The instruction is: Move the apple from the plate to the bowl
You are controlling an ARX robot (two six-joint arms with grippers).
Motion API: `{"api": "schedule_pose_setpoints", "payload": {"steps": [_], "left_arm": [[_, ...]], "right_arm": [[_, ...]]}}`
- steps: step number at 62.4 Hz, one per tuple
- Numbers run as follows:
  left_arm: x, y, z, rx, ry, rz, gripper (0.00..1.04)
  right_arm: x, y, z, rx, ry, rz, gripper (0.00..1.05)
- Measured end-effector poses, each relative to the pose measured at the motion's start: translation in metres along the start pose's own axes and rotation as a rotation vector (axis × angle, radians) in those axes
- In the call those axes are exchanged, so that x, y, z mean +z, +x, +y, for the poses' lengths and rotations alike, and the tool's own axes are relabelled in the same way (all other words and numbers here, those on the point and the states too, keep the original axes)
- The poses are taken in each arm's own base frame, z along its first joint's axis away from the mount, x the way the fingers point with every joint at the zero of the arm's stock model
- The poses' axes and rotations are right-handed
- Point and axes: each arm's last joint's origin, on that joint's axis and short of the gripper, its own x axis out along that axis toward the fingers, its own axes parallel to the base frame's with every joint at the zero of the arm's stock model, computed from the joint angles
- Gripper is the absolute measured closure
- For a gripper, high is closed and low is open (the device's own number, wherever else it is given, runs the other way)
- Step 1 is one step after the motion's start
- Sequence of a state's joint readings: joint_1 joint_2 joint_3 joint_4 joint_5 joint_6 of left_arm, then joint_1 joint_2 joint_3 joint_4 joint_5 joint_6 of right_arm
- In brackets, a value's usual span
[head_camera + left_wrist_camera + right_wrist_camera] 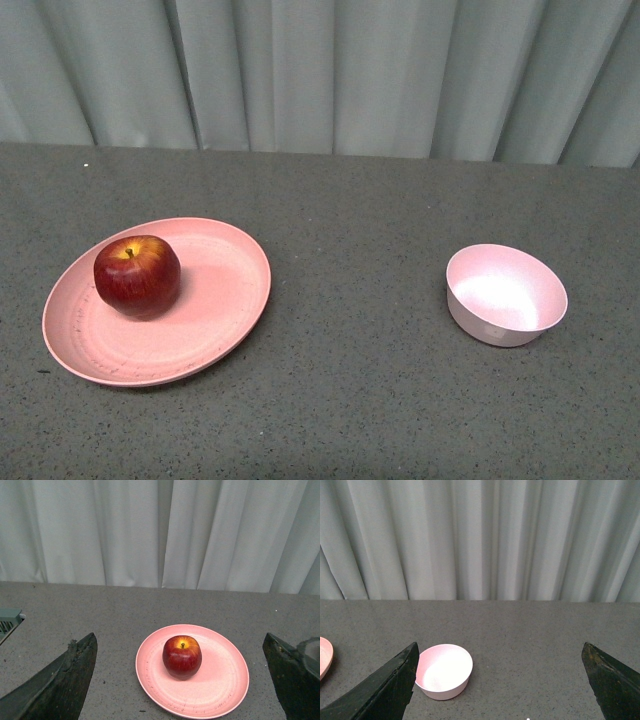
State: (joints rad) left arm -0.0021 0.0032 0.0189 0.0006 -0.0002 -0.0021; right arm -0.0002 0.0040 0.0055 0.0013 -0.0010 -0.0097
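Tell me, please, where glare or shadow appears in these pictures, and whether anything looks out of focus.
Front view: glare washes out the inside of the bowl; the apple casts a soft shadow on the plate. Left wrist view: the tool fingers are dark, slightly soft. Right wrist view: bowl interior also bright; curtain evenly lit.

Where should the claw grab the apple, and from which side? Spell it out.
Grip the apple across its widest middle, coming down from above with the left claw, which is open and faces it. The apple stands upright, stem up, so its round flanks are free all round. The shallow raised rim of the plate would likely hinder a low sideways approach.
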Motion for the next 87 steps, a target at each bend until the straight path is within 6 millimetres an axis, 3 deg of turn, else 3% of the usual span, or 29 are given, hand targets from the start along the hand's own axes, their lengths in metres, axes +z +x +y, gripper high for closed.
{"api": "schedule_pose_setpoints", "payload": {"steps": [87], "left_arm": [[0.0, 0.0, 0.0, 0.0, 0.0, 0.0, 0.07]], "right_arm": [[0.0001, 0.0, 0.0, 0.0, 0.0, 0.0, 0.09]]}}
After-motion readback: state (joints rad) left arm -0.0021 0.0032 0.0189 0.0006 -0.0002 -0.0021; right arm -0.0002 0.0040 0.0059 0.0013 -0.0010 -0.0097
